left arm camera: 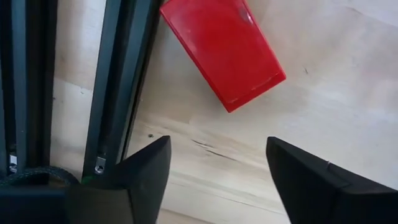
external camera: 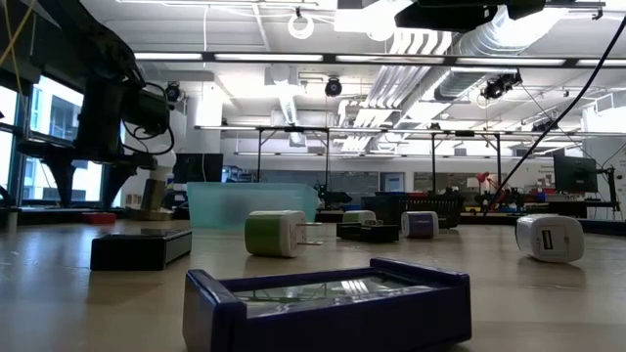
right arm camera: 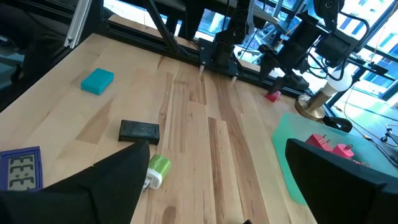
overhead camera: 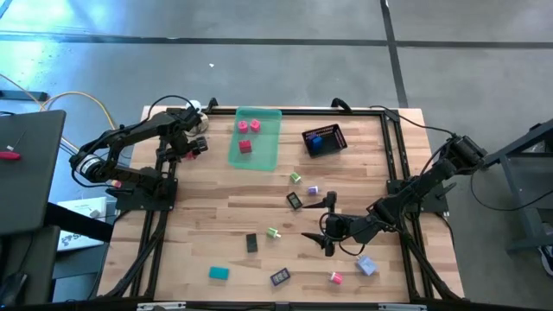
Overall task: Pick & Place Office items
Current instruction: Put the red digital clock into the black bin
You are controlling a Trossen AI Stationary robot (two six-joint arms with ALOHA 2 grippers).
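High view: left gripper (overhead camera: pixel 197 145) at the far left edge of the wooden surface (overhead camera: pixel 259 220), just beside the green tray (overhead camera: pixel 268 155), fingers released over a small red piece (overhead camera: pixel 202 146). 3 pink and red pieces (overhead camera: pixel 249 128) inside the tray. Black mesh basket (overhead camera: pixel 324 139) to the tray's right with a blue piece (overhead camera: pixel 316 141) in it. Right gripper (overhead camera: pixel 327 223) high over mid-surface, fingers spread wide, grasping nothing. Scattered around: green-and-white pieces (overhead camera: pixel 274 232), black pieces (overhead camera: pixel 251 243), a teal block (overhead camera: pixel 219 273), a lavender piece (overhead camera: pixel 366 265), a pink piece (overhead camera: pixel 335 277).

Low view: dark-framed piece (external camera: pixel 328 305) nearest, flat black piece (external camera: pixel 141 246) and green-and-white piece (external camera: pixel 275 234) behind, tray (external camera: pixel 252 204) farther back.

Left wrist view: red piece (left arm camera: pixel 224 50) lying flat on the wood beside the black frame rail (left arm camera: pixel 121 81), ahead of the parted fingers (left arm camera: pixel 146 165), not touching them.

Right wrist view: open fingers (right arm camera: pixel 118 180) framing a green-and-white piece (right arm camera: pixel 155 171), black piece (right arm camera: pixel 139 130), teal block (right arm camera: pixel 97 81) farther off.
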